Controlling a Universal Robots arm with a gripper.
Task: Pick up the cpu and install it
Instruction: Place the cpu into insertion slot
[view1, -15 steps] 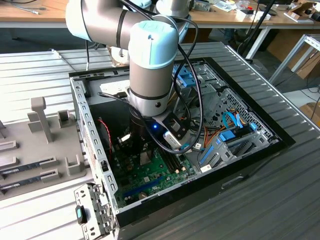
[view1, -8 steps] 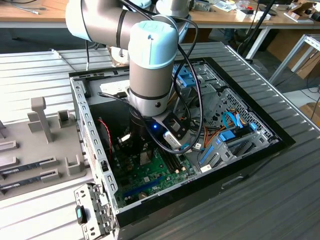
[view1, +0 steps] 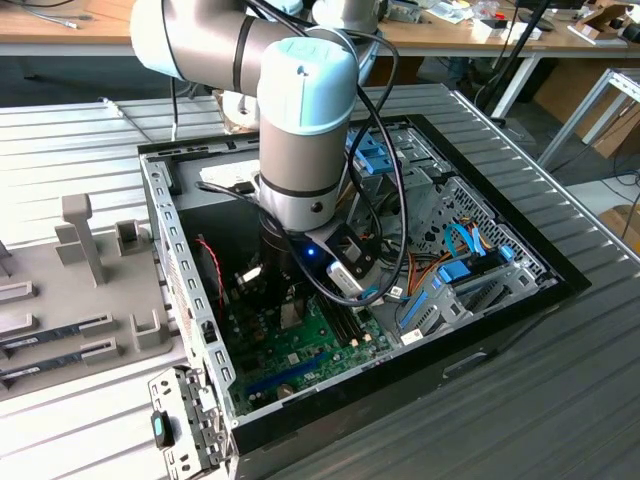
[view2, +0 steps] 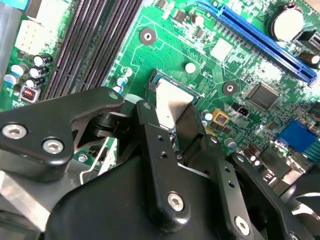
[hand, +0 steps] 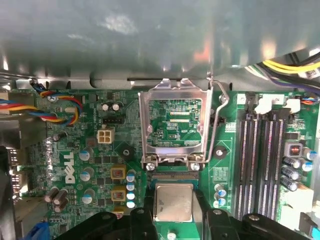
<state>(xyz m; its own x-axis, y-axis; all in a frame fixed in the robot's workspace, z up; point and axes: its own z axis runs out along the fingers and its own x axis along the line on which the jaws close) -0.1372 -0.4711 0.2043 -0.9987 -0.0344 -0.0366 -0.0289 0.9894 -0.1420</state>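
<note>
The cpu (view2: 172, 100) (hand: 173, 201) is a small square chip with a silver top. In both wrist views it sits between my gripper's black fingers, low over the socket on the green motherboard (view2: 165, 45). My gripper (view2: 172, 120) (hand: 173, 216) is shut on the cpu, one finger (view2: 150, 130) against each side of it. The socket's metal load plate (hand: 174, 125) stands flipped open beside the chip, with its wire lever (hand: 218, 125) raised. In the exterior view my arm (view1: 300, 130) reaches down into the open computer case (view1: 500, 300).
Black memory slots (hand: 260, 165) (view2: 85, 45) run beside the socket, and a long blue slot (view2: 260, 40) lies further off. Coloured cables (hand: 60, 105) and capacitors (hand: 131, 190) crowd the board. A grey fixture tray (view1: 90, 300) lies at the exterior view's left.
</note>
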